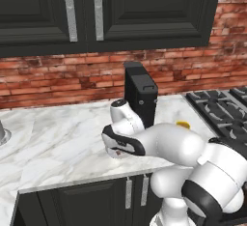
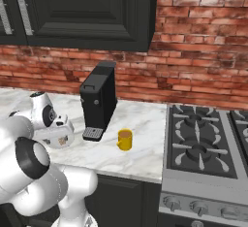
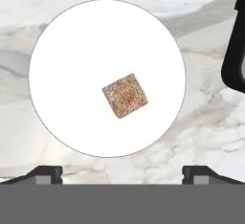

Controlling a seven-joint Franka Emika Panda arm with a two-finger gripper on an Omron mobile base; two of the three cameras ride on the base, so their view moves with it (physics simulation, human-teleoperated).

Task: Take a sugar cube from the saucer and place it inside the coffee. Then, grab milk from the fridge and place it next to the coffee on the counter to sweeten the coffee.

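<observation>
sugar cube (image 3: pixel 125 95): small brown speckled lump, lying on the saucer, a bit right of and below its centre in the hand view, turned at a slant; nothing touching it
saucer (image 3: pixel 72 65): round white plate, flat on the counter, seen from straight above in the hand view
fingers (image 3: pixel 122 174): spread wide, the two dark tips far apart at the bottom of the hand view, holding nothing; apart from the cube, saucer rim ending just above them
coffee (image 2: pixel 125 139): yellow cup upright on the counter, just right of the coffee machine's drip tray, near the front edge; in the left base view just a sliver of yellow (image 1: pixel 182 123) behind the arm
coffee machine (image 2: pixel 99 101): tall black box on the counter near the brick wall, left of the cup; dark edge of it at the right side of the hand view
counter (image 1: pixel 58 133): white marble with grey veins, dark cabinets with silver handles below
arm (image 1: pixel 169 145): white, bent low over the counter, hand pointing down in front of the coffee machine
stove (image 2: pixel 203 143): black grates, right of the counter
wall: red brick, dark upper cabinets above
</observation>
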